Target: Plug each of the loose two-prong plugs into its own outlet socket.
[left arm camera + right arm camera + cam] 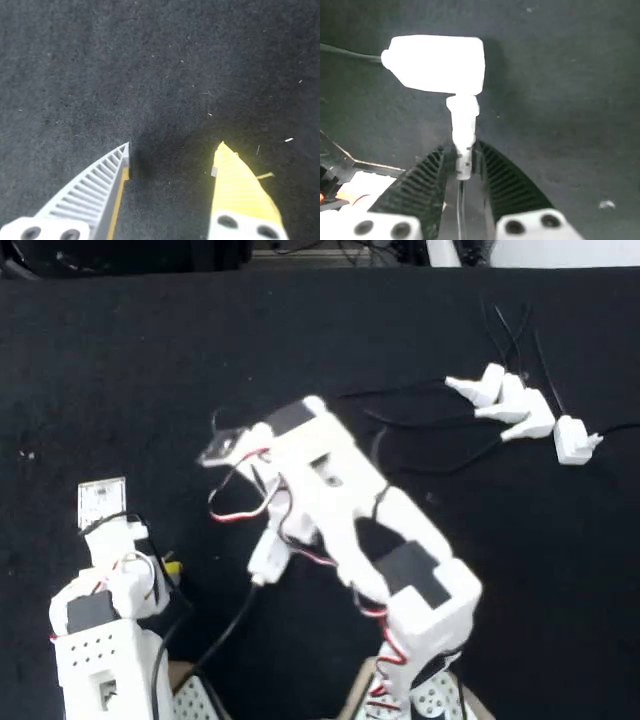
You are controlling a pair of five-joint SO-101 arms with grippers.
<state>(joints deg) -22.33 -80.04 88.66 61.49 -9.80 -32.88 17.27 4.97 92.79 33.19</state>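
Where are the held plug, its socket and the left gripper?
held plug [463, 131], right wrist view, white body.
socket [437, 64], right wrist view, housing middle.
left gripper [172, 147], left wrist view, between fingertips.

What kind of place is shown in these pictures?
Probably a robotics test bench: two white arms on a black cloth table, the right tool holding a plug, other corded plugs nearby.

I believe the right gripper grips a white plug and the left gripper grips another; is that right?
Not quite: the left gripper is open and holds nothing, as the left wrist view shows. The right gripper does grip a white plug.
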